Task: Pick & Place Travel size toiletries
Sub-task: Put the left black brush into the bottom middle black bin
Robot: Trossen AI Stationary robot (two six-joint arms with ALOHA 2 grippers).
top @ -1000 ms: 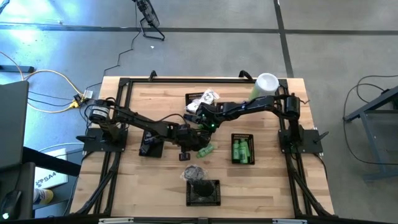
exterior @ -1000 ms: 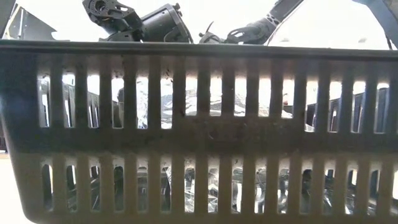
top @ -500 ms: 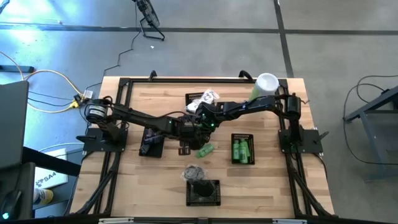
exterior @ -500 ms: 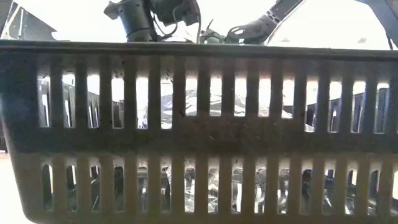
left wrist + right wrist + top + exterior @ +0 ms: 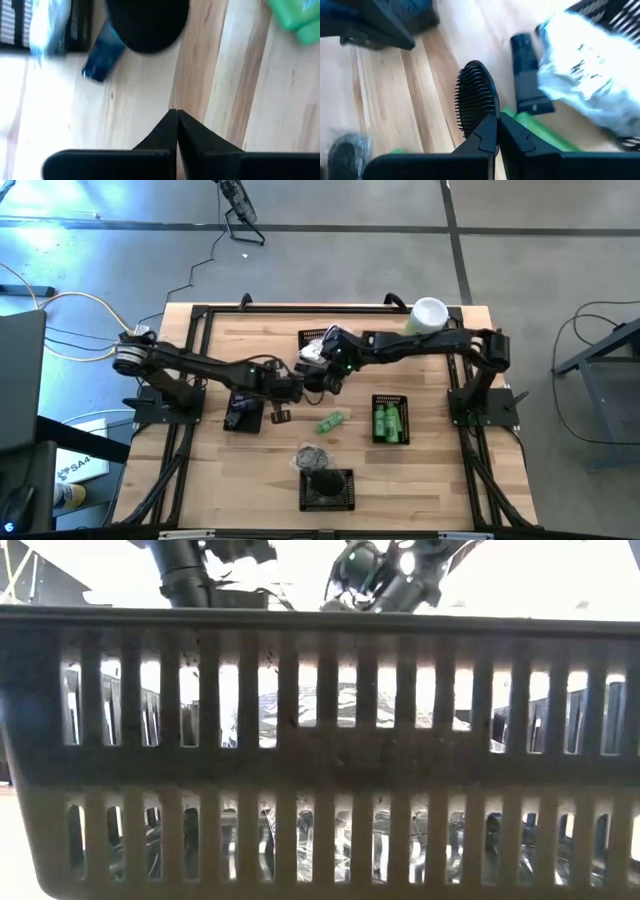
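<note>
A: Where do the two grippers stand?

B: Both meet at the centre of the high view. The left gripper [image 5: 176,131] has its fingers pressed together on nothing, over bare wood. The right gripper [image 5: 497,131] is clamped on the handle of a small black brush [image 5: 474,97], bristle head pointing away from the wrist.

A: And the toiletries?

B: A loose green tube [image 5: 331,421] lies just below centre in the high view, long axis slanting up to the right. It sits below and right of the left gripper, which looks the farther off and is free. A dark tube [image 5: 528,81] lies beside a white packet [image 5: 585,65] near the upper basket [image 5: 311,337].

A: The surroundings?

B: A pale plank table [image 5: 440,460] on grey concrete floor. The low view is blocked by a slatted basket wall [image 5: 320,755].
</note>
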